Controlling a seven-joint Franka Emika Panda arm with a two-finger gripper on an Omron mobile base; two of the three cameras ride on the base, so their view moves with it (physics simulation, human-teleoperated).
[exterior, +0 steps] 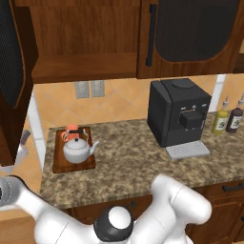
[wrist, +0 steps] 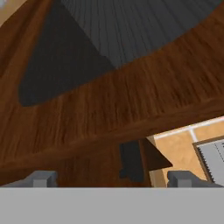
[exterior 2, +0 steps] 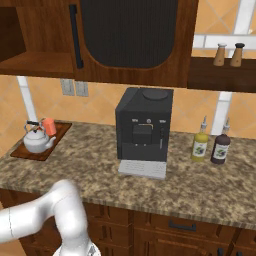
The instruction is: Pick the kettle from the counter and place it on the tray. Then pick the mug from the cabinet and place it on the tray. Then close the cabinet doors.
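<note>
The kettle (exterior: pixel 76 149) sits on the tray (exterior: pixel 59 163) at the far left end of the counter (exterior: pixel 138 167), its spout pointing right, and the mug (exterior: pixel 72 132) stands on the same tray just behind it, touching or nearly so. In the right base view the kettle (exterior 2: pixel 36 140) and mug (exterior 2: pixel 49 126) show on the tray (exterior 2: pixel 59 134) from the other side. Above them the cabinet (exterior: pixel 83 66) gapes, its shelf bare; the left door (exterior: pixel 14 81) hangs swung out toward the room at the left edge, while the right door (exterior: pixel 190 35) lies flat against the front, its black bar handle (exterior: pixel 151 35) upright. Further right on the counter stands a black coffee machine (exterior: pixel 178 116), and past it two bottles (exterior: pixel 228 116) side by side. Two wall sockets (exterior: pixel 89 88) sit under the cabinet. In the hand view the gripper (wrist: pixel 113 180) has its fingers spread wide with nothing between them, close against a door's wooden frame (wrist: pixel 109 113) and dark mesh panel (wrist: pixel 100 39).
</note>
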